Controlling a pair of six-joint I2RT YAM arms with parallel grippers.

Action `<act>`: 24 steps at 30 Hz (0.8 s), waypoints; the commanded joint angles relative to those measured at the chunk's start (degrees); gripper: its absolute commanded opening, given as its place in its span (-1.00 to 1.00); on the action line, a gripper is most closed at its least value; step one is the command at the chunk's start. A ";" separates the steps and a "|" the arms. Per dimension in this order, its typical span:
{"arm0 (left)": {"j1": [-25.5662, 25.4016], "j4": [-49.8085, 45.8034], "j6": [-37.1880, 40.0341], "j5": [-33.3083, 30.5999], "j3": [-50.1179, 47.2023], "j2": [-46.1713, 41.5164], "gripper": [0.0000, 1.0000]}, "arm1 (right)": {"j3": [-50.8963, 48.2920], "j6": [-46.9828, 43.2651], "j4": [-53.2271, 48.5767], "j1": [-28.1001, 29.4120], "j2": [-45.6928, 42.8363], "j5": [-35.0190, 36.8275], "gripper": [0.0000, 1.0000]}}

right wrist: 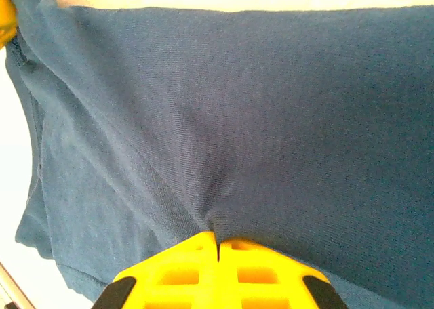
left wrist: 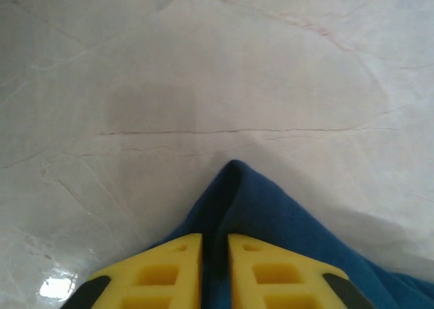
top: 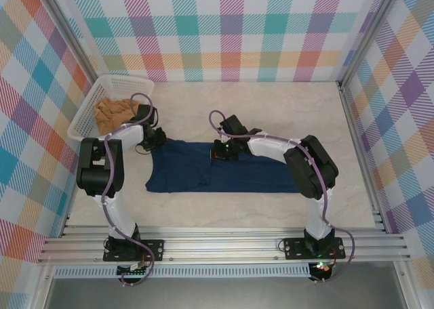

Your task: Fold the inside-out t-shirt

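Observation:
The dark navy t-shirt (top: 203,168) lies flat on the table as a long folded band running left to right. At its far left corner my left gripper (top: 154,138) is slightly open around the cloth; in the left wrist view that navy corner (left wrist: 271,214) rises as a peak between the yellow fingers (left wrist: 163,272). My right gripper (top: 226,150) sits at the middle of the shirt's far edge, shut on a pinch of the fabric (right wrist: 224,153), which puckers into the closed yellow fingers (right wrist: 251,268). No pale mark near the collar is visible.
A white basket (top: 102,95) at the back left holds a tan-orange garment (top: 114,112), just behind the left gripper. Checked walls (top: 230,31) enclose the pale marble table (top: 285,112). Metal rails (top: 224,241) run along the near edge.

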 commanded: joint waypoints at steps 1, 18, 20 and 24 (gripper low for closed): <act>1.04 -0.12 0.38 -1.70 0.99 -1.18 -0.48 | -0.38 -0.85 -2.29 -0.80 -1.22 1.27 -0.87; -2.36 9.87 -9.47 12.59 -19.02 -24.20 0.02 | 1.82 -8.15 1.45 -0.07 -2.82 -4.48 -0.30; -4.08 10.09 -9.75 13.58 -20.58 -24.42 0.02 | 4.52 -8.64 0.52 -0.07 -0.34 -4.37 -0.32; -6.51 11.83 -9.85 14.56 -23.53 -21.40 0.02 | 7.71 -8.70 -2.33 -0.12 4.70 -3.69 -0.39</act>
